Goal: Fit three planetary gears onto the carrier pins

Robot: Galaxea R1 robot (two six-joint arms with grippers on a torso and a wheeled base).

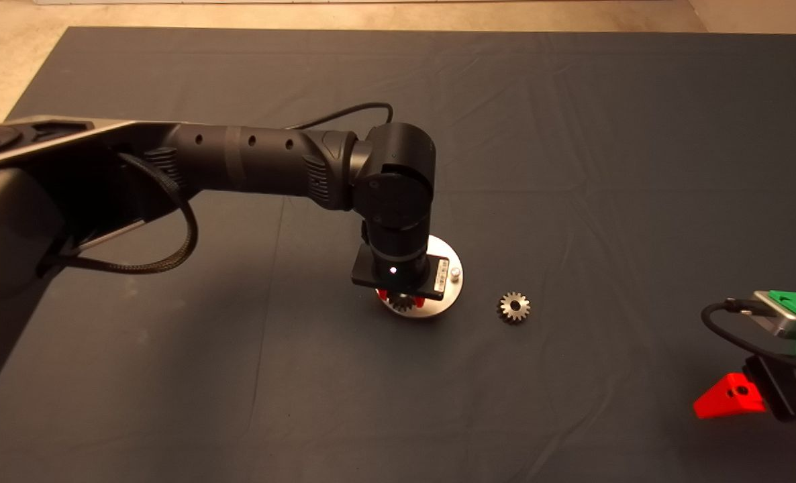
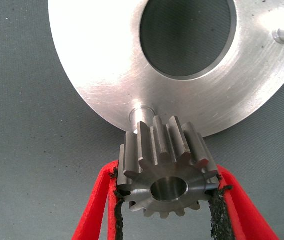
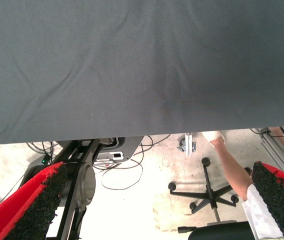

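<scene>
Left end effector (image 2: 164, 200) pinching a planetary gear (image 2: 165, 167) at the carrier plate (image 2: 107, 75) rim.
Pin (image 2: 141, 111) beside it shows only in wrist view; spare gear (image 1: 513, 307) centre-right on surface; right end effector (image 3: 151, 205) spread, parked lower right.

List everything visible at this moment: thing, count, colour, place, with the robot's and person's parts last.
Planetary gears: two visible, silvery-grey; one held over the carrier plate, one loose on the mat right of the plate.
Carrier plate: one, silver, mid-mat.
Carrier pins: two visible, silver; one by the held gear, one at the plate's right edge.
Mat: one, dark grey.
Office chair base: one, black, on the floor.
Left gripper: red fingers, over the plate.
Right gripper: parked lower right.
Person's leg: beside the chair.
</scene>
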